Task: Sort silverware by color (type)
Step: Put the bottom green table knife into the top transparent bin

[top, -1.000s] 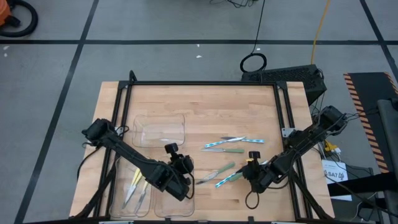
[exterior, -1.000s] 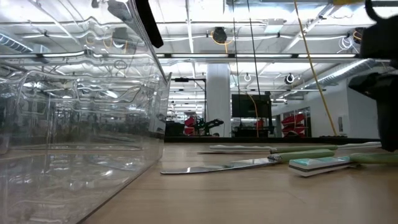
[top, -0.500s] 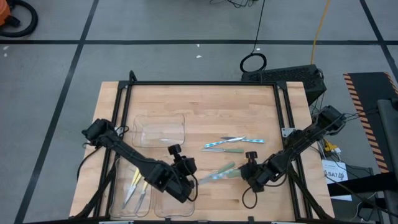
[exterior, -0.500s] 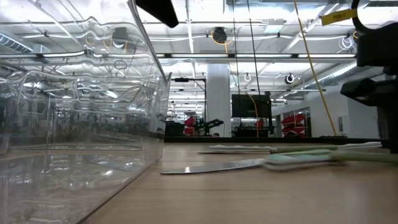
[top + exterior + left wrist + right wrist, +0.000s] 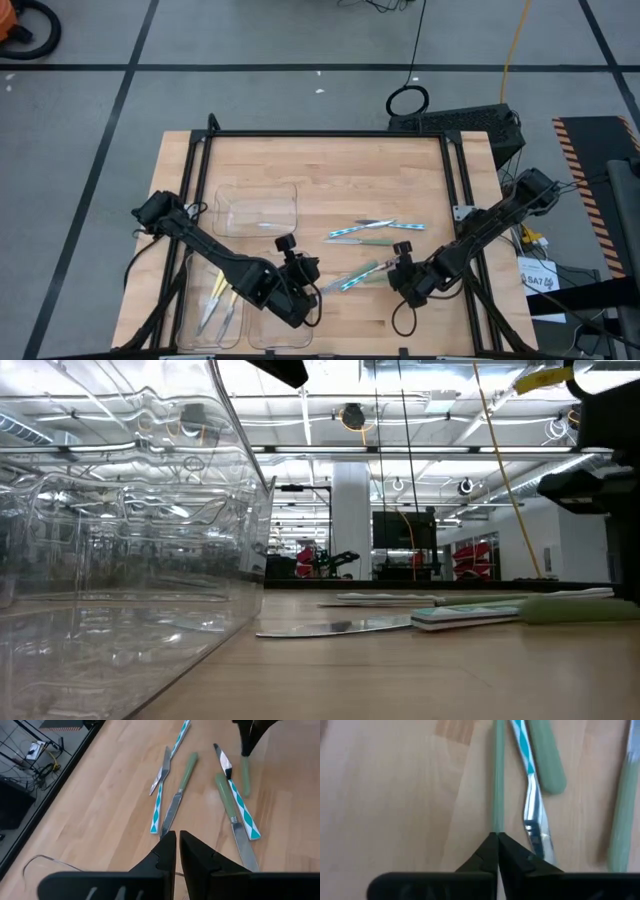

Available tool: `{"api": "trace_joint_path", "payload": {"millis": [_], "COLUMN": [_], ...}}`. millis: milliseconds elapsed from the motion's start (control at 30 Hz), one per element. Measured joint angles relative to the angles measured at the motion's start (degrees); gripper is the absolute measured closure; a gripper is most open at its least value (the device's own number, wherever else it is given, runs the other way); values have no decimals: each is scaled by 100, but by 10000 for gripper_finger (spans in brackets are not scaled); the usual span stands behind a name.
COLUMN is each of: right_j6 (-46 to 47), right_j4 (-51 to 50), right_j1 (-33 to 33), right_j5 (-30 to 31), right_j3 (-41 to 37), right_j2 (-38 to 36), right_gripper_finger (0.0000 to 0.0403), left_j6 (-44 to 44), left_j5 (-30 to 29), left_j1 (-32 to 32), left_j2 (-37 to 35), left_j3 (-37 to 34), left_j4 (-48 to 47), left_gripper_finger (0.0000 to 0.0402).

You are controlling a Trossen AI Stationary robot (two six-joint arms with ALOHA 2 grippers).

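Right gripper (image 5: 496, 840) low over the wooden table (image 5: 330, 170), fingers pinched on the end of a slim pale green plastic-handled utensil (image 5: 498, 780). Just beside it lies a blue-and-white patterned knife (image 5: 527, 775). Left gripper (image 5: 177, 842) closed, empty, hovering near the clear plastic tray (image 5: 258, 208).

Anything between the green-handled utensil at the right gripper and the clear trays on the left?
Yes. The right gripper is shut on the pale green-handled utensil, and the left gripper hovers between it and the near clear plastic trays. The way to the far clear tray looks open.
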Motion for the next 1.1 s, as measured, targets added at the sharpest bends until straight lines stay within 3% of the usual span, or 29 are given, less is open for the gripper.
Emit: {"api": "trace_joint_path", "payload": {"millis": [300, 467, 567, 700, 867, 1100], "right_j6": [-9, 444, 574, 866, 1452, 1282], "right_j4": [-46, -63, -119, -276, -265, -164], "right_j1": [-2, -2, -1, -4, -2, 0], "right_j5": [-9, -578, -550, -143, -420, -495], "right_j3": [204, 206, 209, 206, 114, 19], "right_j2": [-69, -69, -70, -52, 100, 340], "right_gripper_finger": [402, 401, 395, 370, 315, 260], "left_j6": [-101, 129, 197, 174, 197, 223], "left_j5": [151, 335, 406, 414, 415, 415], "left_j1": [17, 38, 38, 43, 43, 56], "left_j2": [153, 233, 256, 256, 256, 256], "left_j3": [9, 11, 9, 9, 9, 9], "left_j4": [149, 330, 304, 330, 335, 337], "left_gripper_finger": [369, 369, 369, 369, 369, 369]}}
